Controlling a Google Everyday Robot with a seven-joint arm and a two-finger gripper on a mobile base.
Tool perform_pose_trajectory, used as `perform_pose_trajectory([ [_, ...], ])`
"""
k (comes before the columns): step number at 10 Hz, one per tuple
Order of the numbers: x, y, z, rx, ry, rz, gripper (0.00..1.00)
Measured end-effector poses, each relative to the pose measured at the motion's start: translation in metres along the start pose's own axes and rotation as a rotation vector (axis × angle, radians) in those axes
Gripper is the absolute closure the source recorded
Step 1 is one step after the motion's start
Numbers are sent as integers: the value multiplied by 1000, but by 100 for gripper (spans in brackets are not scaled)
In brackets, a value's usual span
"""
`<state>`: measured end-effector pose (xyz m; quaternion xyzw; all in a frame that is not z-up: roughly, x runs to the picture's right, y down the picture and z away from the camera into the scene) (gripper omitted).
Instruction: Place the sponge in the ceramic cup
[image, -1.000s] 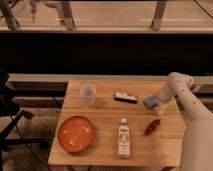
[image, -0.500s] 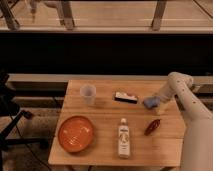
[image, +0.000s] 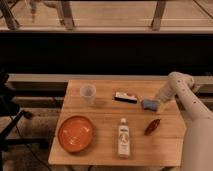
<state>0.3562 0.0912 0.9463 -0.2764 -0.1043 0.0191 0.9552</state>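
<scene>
The sponge (image: 148, 104), a small light-blue block, lies on the right side of the wooden table (image: 105, 112). My gripper (image: 155, 102) is at the sponge's right end, at the tip of the white arm that reaches in from the right. The ceramic cup (image: 88, 93), a pale handleless tumbler, stands upright near the table's back left, well away from the gripper.
A flat black-and-white box with red marks (image: 125, 97) lies between cup and sponge. An orange bowl (image: 75, 133) sits front left, a white bottle (image: 123, 137) lies front centre, and a dark red object (image: 152, 126) is front right. A railing runs behind the table.
The gripper is further closed than a second ago. Everything else is unmoved.
</scene>
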Motion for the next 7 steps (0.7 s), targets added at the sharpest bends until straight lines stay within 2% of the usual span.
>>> perform_pose_trajectory([
  [2,0,0,0,0,0,-1,92],
  [3,0,0,0,0,1,-2,96],
  [7,0,-3,-1,-1,4,-6,97],
])
